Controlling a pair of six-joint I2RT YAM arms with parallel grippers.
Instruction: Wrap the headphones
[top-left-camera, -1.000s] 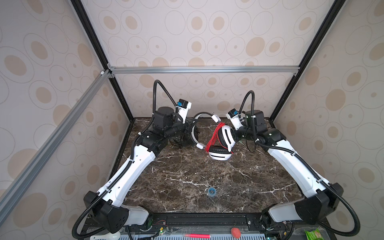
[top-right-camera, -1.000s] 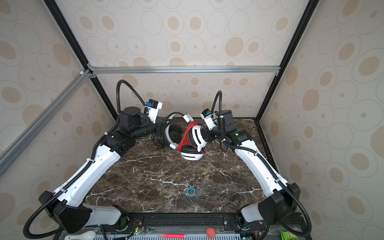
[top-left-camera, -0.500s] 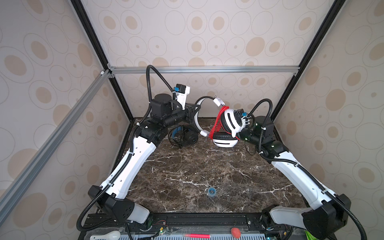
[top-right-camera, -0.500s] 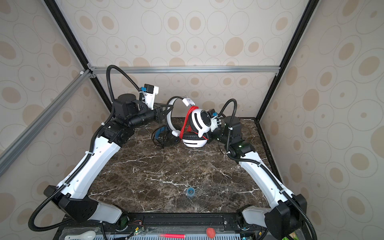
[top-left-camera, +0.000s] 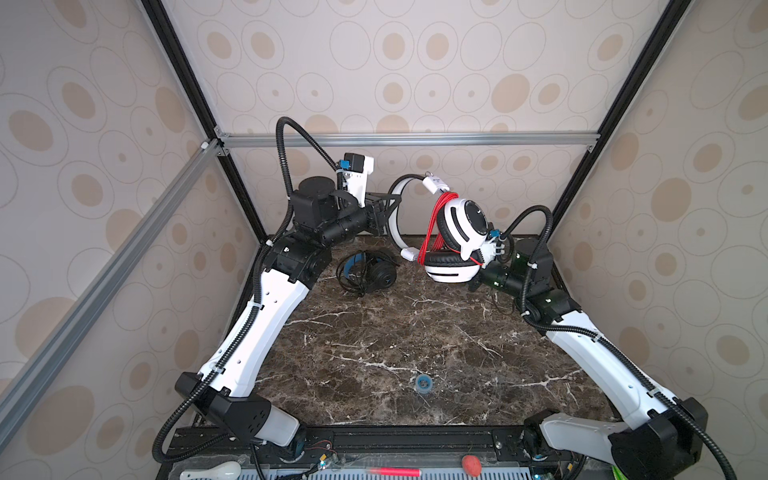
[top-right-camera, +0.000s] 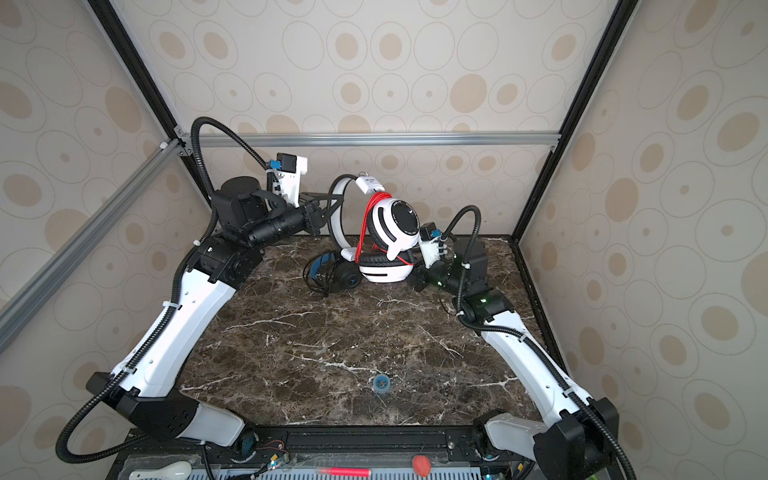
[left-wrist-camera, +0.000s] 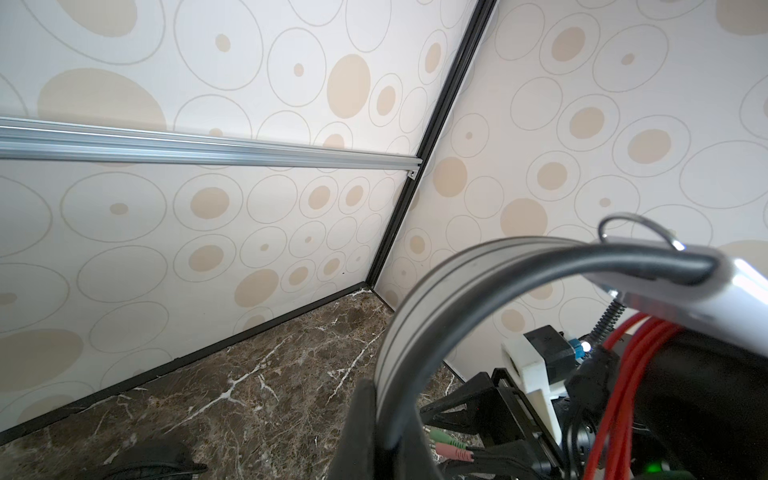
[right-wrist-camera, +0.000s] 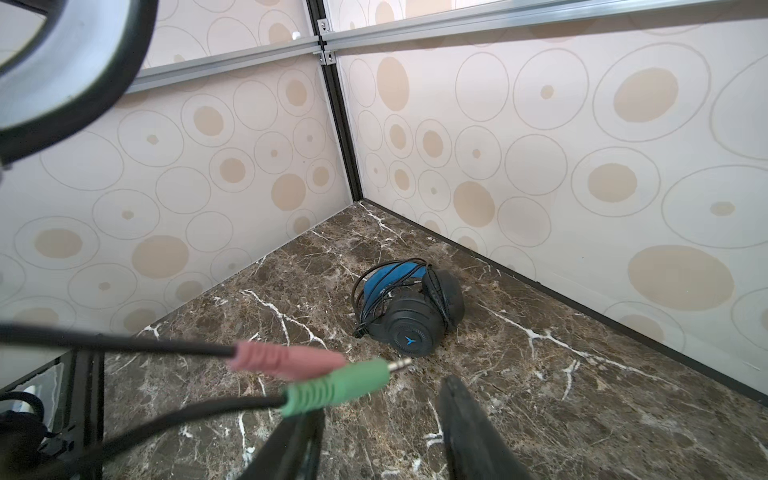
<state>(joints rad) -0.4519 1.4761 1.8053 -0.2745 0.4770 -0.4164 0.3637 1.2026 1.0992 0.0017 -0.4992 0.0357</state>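
The white headphones (top-left-camera: 459, 226) with black pads hang in the air at the back of the table, red cord (top-left-camera: 432, 224) wound round the ear cups. My left gripper (top-left-camera: 388, 212) is shut on their white headband (left-wrist-camera: 419, 299). My right gripper (right-wrist-camera: 378, 432) is open, low beside the lower ear cup, with nothing between its fingers. The cord's pink plug (right-wrist-camera: 286, 357) and green plug (right-wrist-camera: 336, 386) hang loose just above one finger. The black headphones (top-left-camera: 368, 270) lie on the table under the left gripper, thin black cord round them, blue inner part showing (right-wrist-camera: 392, 278).
A small blue ring (top-left-camera: 423, 382) lies on the marble table (top-left-camera: 374, 332) near the front middle. Walls and black frame posts (top-left-camera: 582, 166) stand close behind both grippers. A red pen (top-left-camera: 392, 471) and a red ball (top-left-camera: 471, 464) sit on the front rail.
The left arm has lifted the white headphones higher. The right gripper has opened, let the plug end go and dropped low to the right of the ear cups.
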